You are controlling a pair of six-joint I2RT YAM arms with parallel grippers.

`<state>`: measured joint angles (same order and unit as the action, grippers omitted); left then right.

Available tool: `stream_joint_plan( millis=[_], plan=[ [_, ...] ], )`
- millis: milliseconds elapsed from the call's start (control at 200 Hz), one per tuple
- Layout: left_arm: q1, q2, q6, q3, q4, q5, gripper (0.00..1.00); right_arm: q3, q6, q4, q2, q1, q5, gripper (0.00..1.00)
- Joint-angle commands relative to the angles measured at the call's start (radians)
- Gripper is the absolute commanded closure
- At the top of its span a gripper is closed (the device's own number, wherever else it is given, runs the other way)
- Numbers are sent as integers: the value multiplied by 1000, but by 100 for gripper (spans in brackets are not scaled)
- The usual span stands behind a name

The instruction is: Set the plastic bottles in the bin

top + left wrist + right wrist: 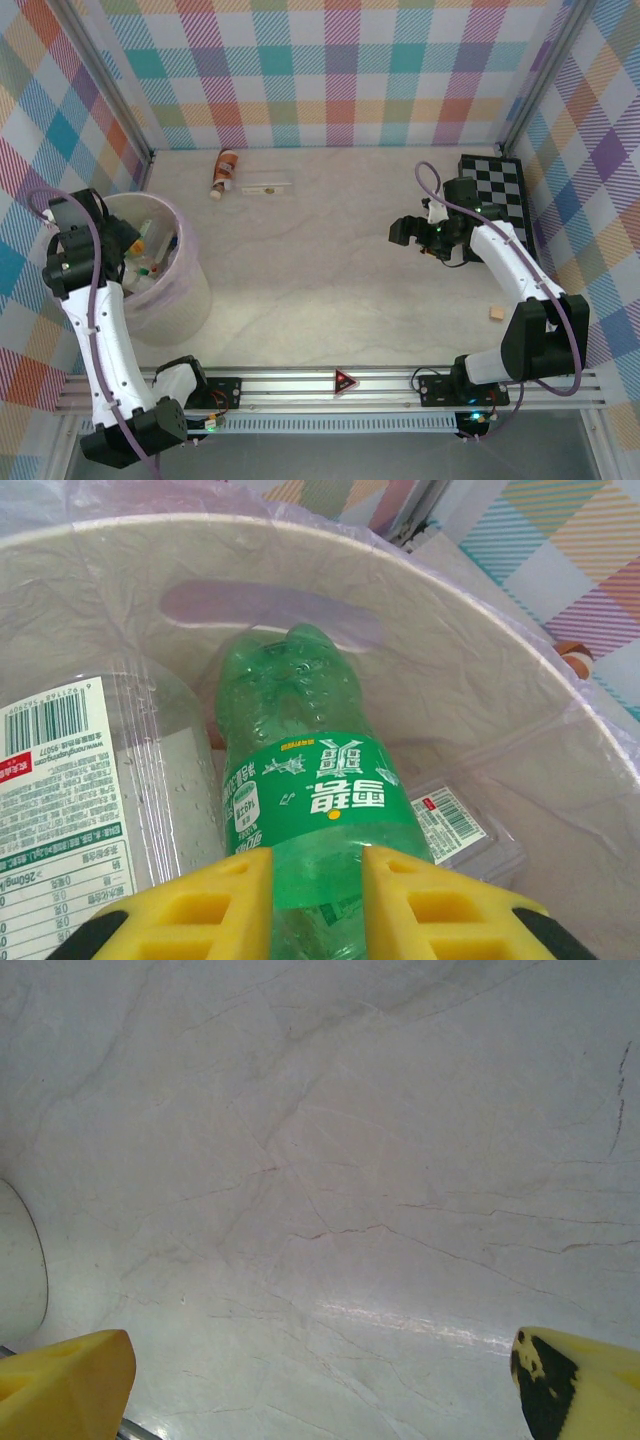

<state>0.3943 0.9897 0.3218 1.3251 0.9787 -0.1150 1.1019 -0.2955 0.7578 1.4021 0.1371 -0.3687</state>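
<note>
My left gripper is partly open above a green plastic bottle, its yellow fingers in front of the bottle's lower body. The bottle lies inside the translucent pink-lilac bin, by a clear bottle with a white label and another clear one. In the top view the left gripper reaches into the bin at the table's left. A brown-orange bottle and a clear bottle lie at the back of the table. My right gripper hovers open over bare table.
A black-and-white checkerboard lies at the back right, behind the right arm. A small tan block sits near the right arm's base. Checked walls close in the table on three sides.
</note>
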Motion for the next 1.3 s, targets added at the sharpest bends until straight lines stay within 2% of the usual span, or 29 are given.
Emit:
stream_joint_plan(
  millis=[0, 85, 180, 335, 395, 585, 790, 960, 1020, 1085, 1295],
  plan=[
    [-5, 16, 0, -53, 101, 33, 72, 37, 1, 21, -9, 4, -24, 4],
    [-3, 21, -3, -3, 116, 51, 68, 45, 5, 26, -8, 4, -24, 4],
    [-3, 31, -17, 89, 147, 52, 55, 46, 6, 22, -12, 4, -24, 4],
    [-44, 73, -54, 266, 205, 74, 41, 33, -1, 6, -9, 4, -46, 4],
    [-98, 102, -57, 340, 233, 53, 35, 34, -6, 4, -6, 4, -54, 3],
    [-438, 208, -38, 529, 310, -130, 23, 35, -19, 5, -18, 9, -49, 4],
    [-791, 381, -20, 684, 333, -312, 19, 33, -25, 15, -35, 10, -36, 3],
    [-985, 616, -23, 883, 383, -365, 21, 36, -35, 27, -46, 13, -25, 2],
    [-1032, 687, -21, 932, 377, -372, 20, 38, -33, 35, -51, 14, -24, 2],
    [-1044, 742, -2, 944, 336, -328, 21, 36, -30, 42, -60, 13, -18, 2],
    [-1040, 916, 101, 834, 66, -171, 19, 20, -43, 43, -85, 15, -23, 2]
  ],
)
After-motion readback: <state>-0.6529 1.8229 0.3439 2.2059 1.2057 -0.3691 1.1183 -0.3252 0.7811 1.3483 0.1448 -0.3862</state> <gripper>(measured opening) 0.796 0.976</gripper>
